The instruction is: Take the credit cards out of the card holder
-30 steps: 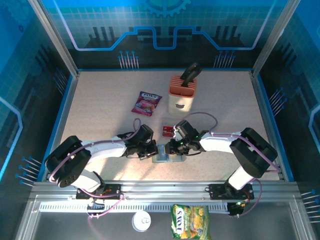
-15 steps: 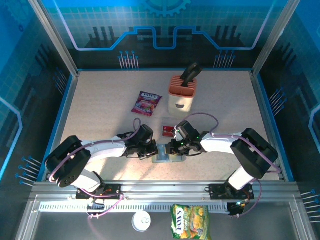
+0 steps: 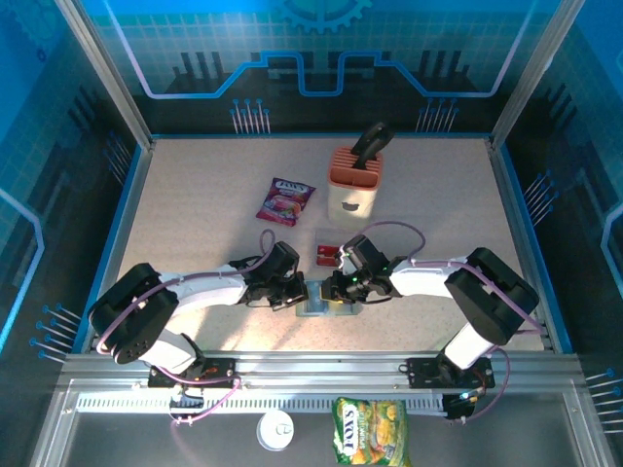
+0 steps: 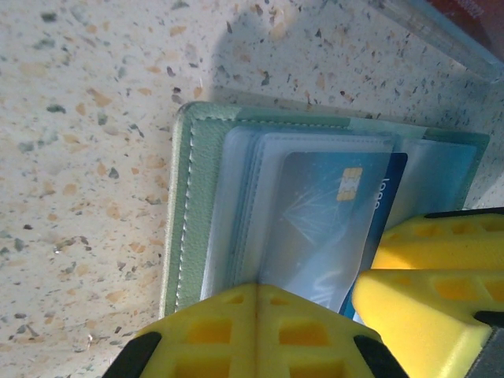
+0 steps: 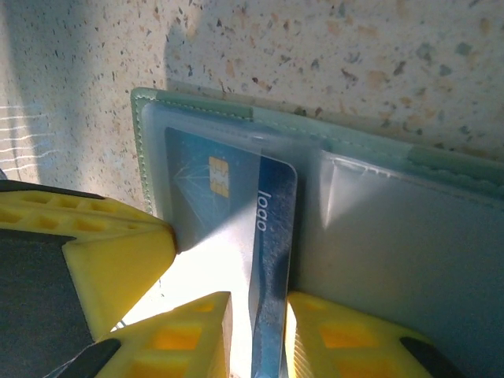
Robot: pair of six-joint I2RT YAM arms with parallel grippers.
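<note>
Right wrist: grey-green folding card holder (image 5: pixel 394 236) lies open on speckled table (image 5: pixel 315 47), blue plastic credit card (image 5: pixel 213 197) partly out of its clear sleeve. My right claw (image 5: pixel 258 335) is closing around that card's edge. My left claw (image 4: pixel 256 315) clenched, tips on holder. Top view: red item in clear plastic box just beyond holder; peach slotted block (image 3: pixel 352 185) holds black handle (image 3: pixel 370 141).
</note>
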